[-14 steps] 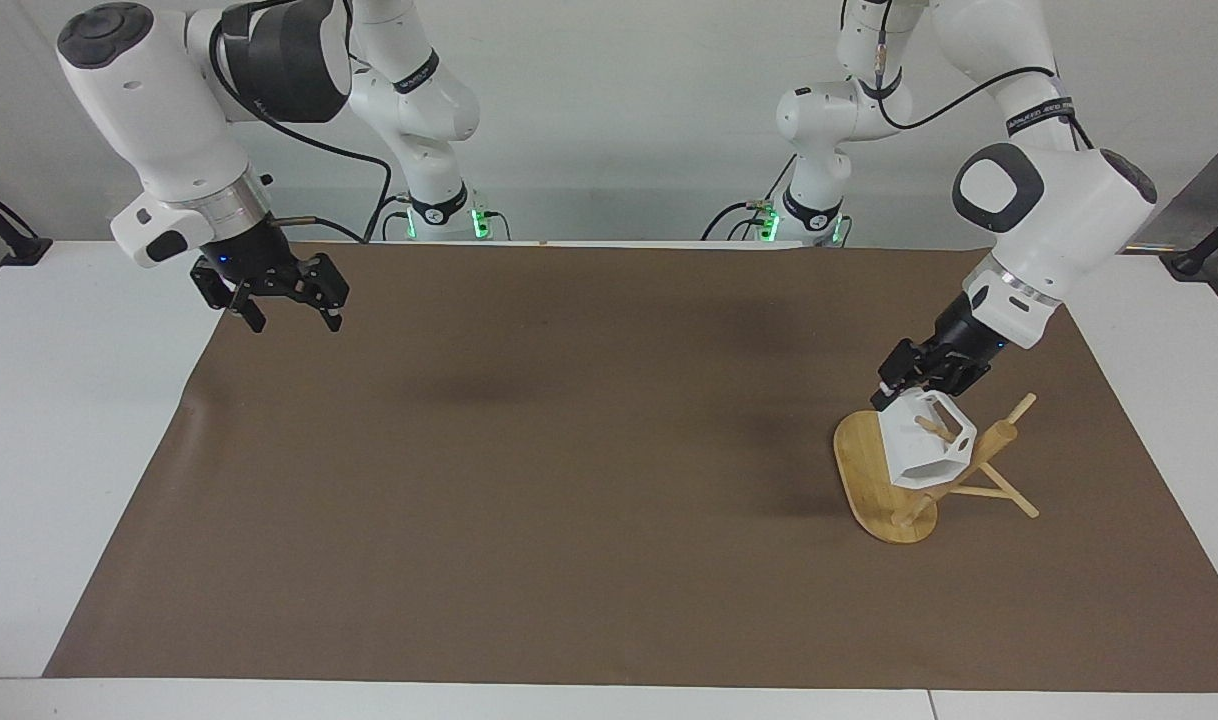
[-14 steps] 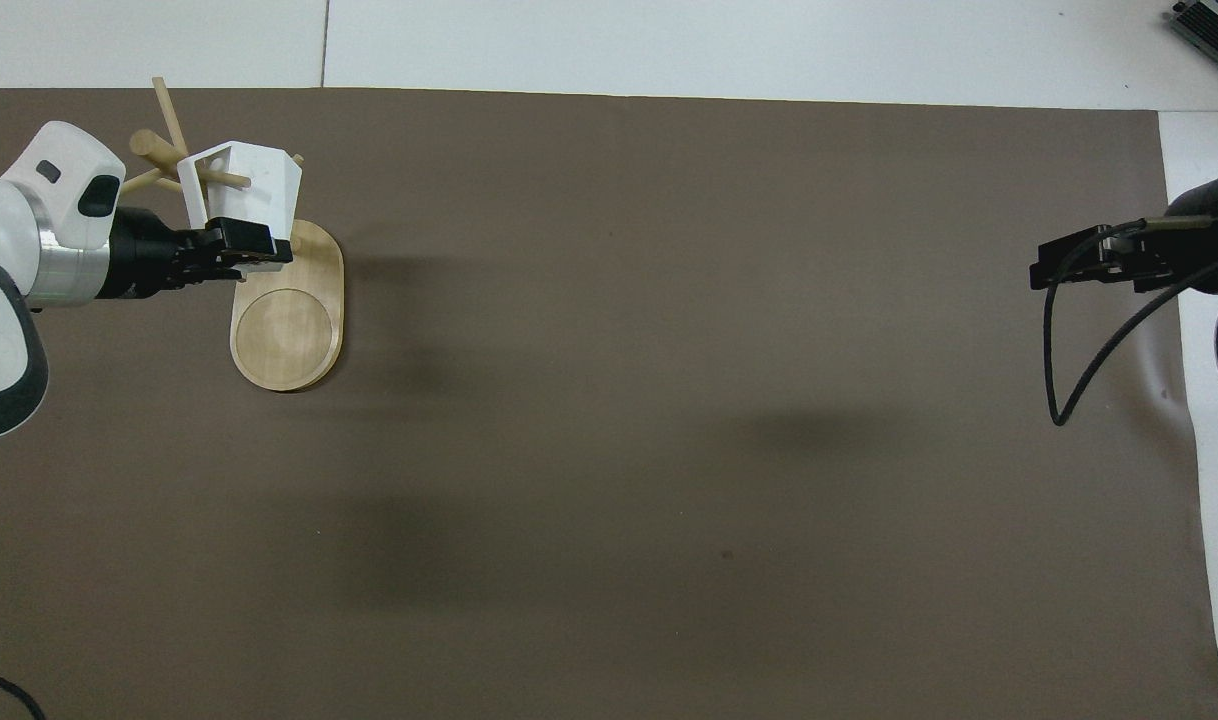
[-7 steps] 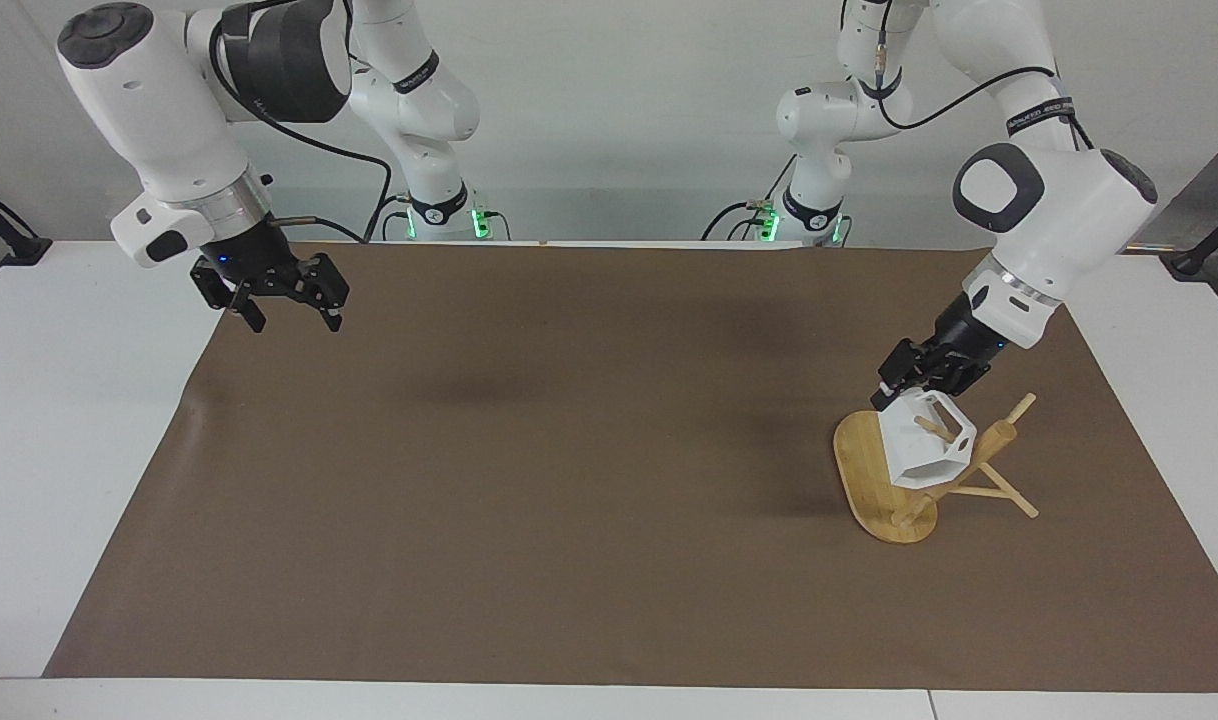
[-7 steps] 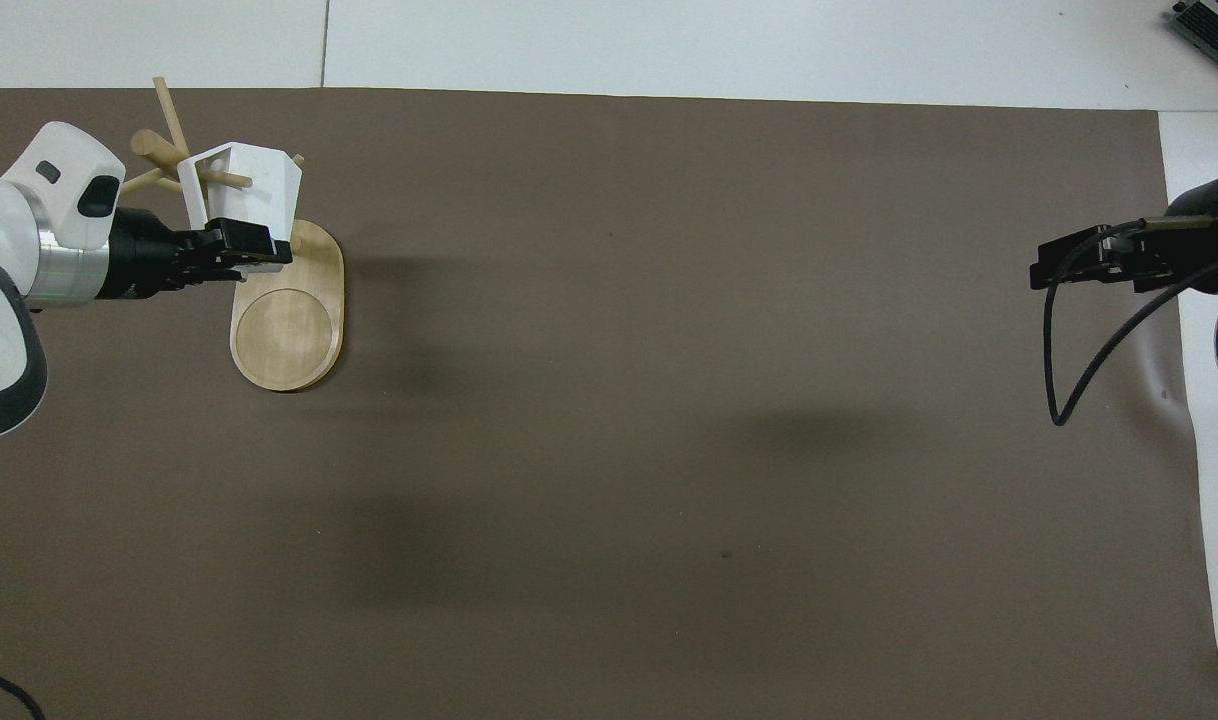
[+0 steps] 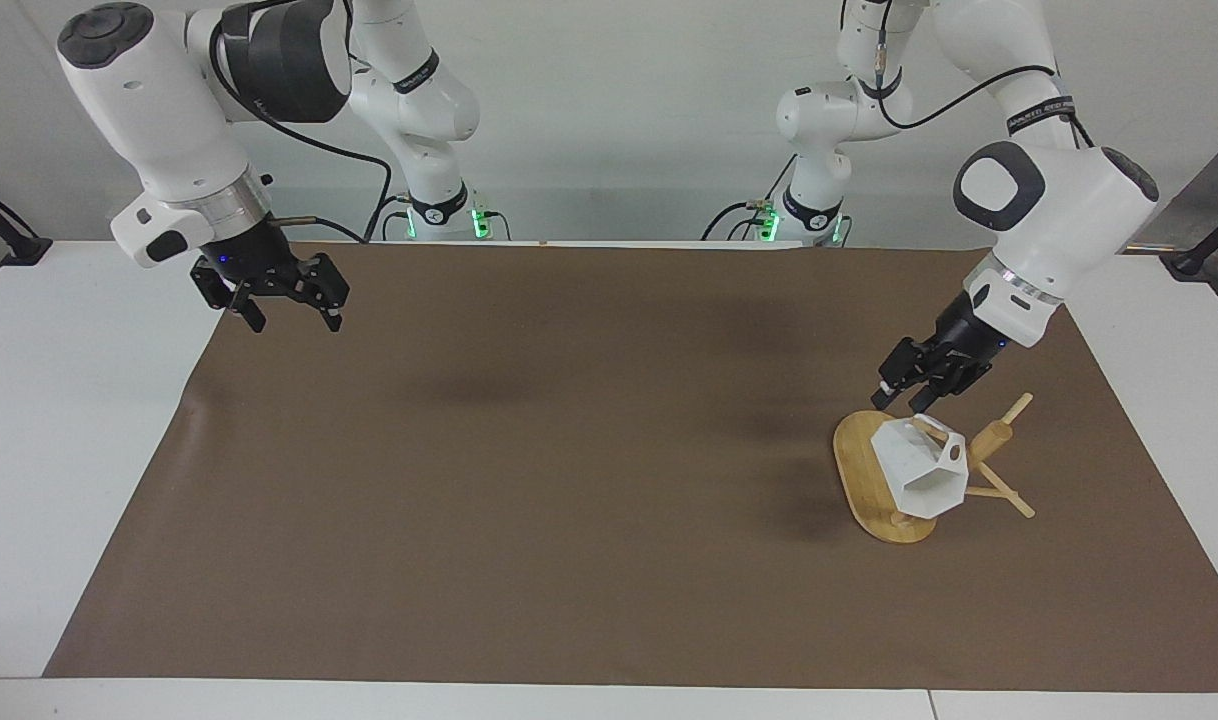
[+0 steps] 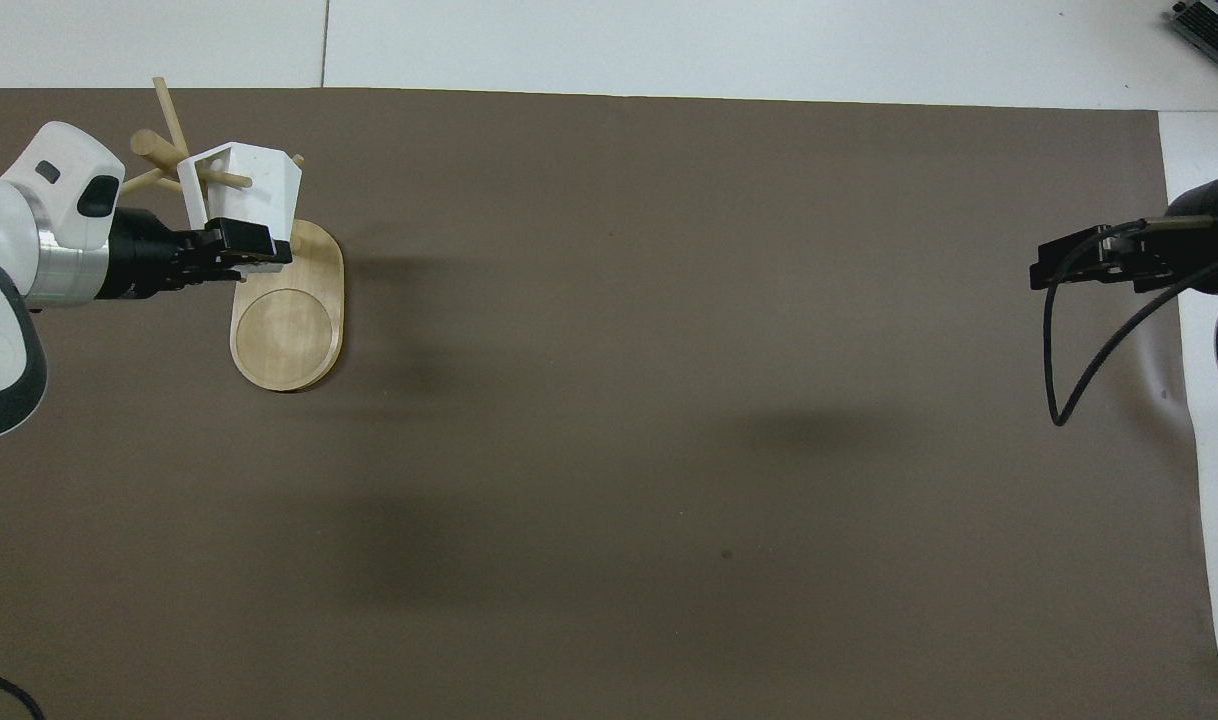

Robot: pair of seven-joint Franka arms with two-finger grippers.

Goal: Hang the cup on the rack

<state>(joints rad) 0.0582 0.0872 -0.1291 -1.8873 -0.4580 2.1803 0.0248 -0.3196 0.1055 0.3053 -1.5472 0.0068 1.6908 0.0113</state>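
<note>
Now the rigid, probably light faceted white cup (image 5: 917, 467) hangs on the bamboo rack (image 5: 869, 478); its pierced handle suits gripping. Left gripper (image 5: 913, 396) hovers above it, parted and empty; right gripper (image 5: 284, 305) waits open.

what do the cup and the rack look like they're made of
The cup: plain matte white with flat angular facets, probably ceramic or moulded plastic; the look leaves that open. The rack: pale yellow-tan oval base, post and thin pegs, smooth and unpainted, so it looks like light wood or bamboo.
</note>
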